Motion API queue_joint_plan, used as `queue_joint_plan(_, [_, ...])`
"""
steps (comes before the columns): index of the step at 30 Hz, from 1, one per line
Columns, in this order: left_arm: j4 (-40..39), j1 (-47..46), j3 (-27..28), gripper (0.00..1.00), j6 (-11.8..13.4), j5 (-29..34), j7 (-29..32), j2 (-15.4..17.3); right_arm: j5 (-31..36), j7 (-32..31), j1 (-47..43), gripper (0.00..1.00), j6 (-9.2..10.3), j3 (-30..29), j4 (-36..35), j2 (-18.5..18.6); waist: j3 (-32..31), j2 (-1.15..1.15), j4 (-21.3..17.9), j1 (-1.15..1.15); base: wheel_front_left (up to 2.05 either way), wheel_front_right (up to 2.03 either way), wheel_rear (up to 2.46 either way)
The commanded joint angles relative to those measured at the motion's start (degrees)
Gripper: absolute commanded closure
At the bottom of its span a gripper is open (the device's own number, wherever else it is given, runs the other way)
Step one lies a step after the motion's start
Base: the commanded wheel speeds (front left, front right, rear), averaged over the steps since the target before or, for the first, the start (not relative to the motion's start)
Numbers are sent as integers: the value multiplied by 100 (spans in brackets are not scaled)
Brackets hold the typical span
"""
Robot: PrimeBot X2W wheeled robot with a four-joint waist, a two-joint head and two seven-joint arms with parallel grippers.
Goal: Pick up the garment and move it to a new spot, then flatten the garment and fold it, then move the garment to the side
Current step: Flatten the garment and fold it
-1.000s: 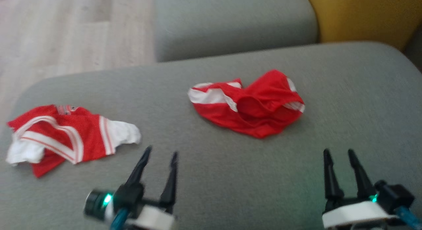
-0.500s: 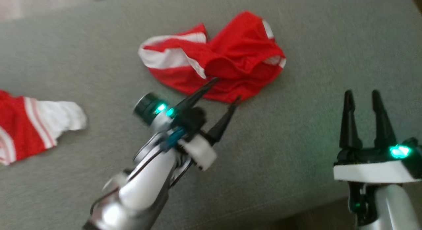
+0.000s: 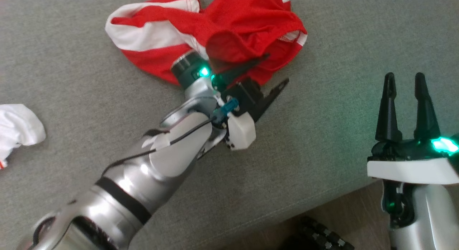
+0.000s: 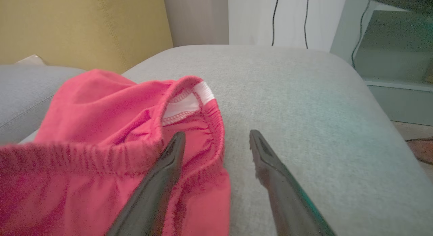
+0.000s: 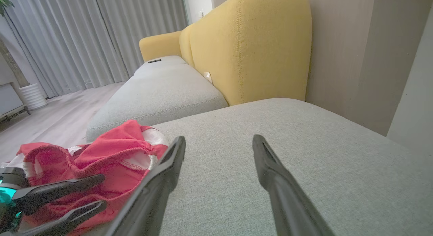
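Note:
The garment [image 3: 244,24] is a crumpled red piece with white stripes and an elastic hem, lying on the grey cushion [image 3: 322,153] at the top middle of the head view. My left gripper [image 3: 277,68] has reached its near right edge and stands open; one finger lies over the red fabric, the other over bare cushion. In the left wrist view the left gripper [image 4: 217,133] straddles the hem of the garment [image 4: 101,107]. My right gripper [image 3: 404,76] hovers open and empty at the lower right, away from the cloth. The right wrist view has the right gripper [image 5: 220,138], the garment [image 5: 115,144] and the left gripper [image 5: 102,190].
A white sleeve of a second garment [image 3: 18,128] lies at the left edge. The cushion's front edge runs across the lower right, with floor [image 3: 340,214] below it. A yellow backrest [image 5: 250,49] and another grey cushion [image 5: 162,90] stand beyond.
The head camera has tipped down and closer. My left arm has stretched forward until its open fingers reach the garment's near edge. The right gripper has stayed open at the lower right.

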State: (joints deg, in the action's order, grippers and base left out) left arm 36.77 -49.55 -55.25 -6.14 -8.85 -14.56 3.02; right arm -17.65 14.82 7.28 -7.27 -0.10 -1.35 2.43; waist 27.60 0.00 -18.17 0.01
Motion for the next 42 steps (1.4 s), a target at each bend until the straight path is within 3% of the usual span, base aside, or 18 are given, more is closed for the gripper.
queue_joint_plan(1, [-57,-285,14,0,133,-76,-44,-14,-15,18,69,0,-22,114,-203,44,68,0,-40,-1,0,0,0])
queue_joint_plan(3, [213,-454,-157,0,227,-112,13,-14,-30,18,88,0,-22,123,-195,44,87,0,-54,-1,0,0,0])
queue_joint_plan(4, [360,-555,-240,31,286,-94,37,-14,-51,18,98,0,-22,127,-189,44,92,0,-63,-1,0,0,0])
queue_joint_plan(5, [471,-631,-279,99,343,-119,32,-14,-64,18,108,0,-22,129,-182,44,90,0,-68,-1,0,0,0])
queue_joint_plan(6, [555,-674,-275,100,402,-194,22,-14,-65,18,112,0,-22,125,-174,44,75,0,-63,-1,0,0,0])
queue_joint_plan(11, [799,-759,-324,100,539,-376,-33,-14,3,18,52,0,-22,16,-168,44,-104,0,161,-1,0,0,0])
queue_joint_plan(15, [425,-524,-276,100,664,-308,-41,60,102,18,-32,0,-22,-72,-158,44,-397,0,484,-1,0,0,0])
queue_joint_plan(25, [-511,834,-397,100,889,-83,-43,1264,287,18,-328,0,-22,-219,19,44,-1196,0,1458,-1,0,0,0])
queue_joint_plan(32, [-870,1266,-507,100,980,-59,-22,1731,391,18,-333,0,-22,-268,71,44,-1336,0,1755,-1,0,0,0])
queue_joint_plan(33, [-947,1296,-527,95,1005,-41,-23,1752,398,18,-328,0,-22,-278,77,44,-1342,0,1775,-1,0,0,0])
queue_joint_plan(34, [-1049,1320,-553,0,1026,-16,-25,1755,406,18,-323,0,-22,-276,83,44,-1345,0,1790,-1,0,0,0])
queue_joint_plan(37, [-1372,1325,-646,0,1066,90,-34,1688,424,18,-329,0,-22,-260,96,44,-1345,0,1808,-1,0,0,0])
queue_joint_plan(42, [-1590,1249,-950,0,831,233,-38,1513,412,18,-296,0,-22,-199,111,44,-1265,0,1664,-1,0,0,0])
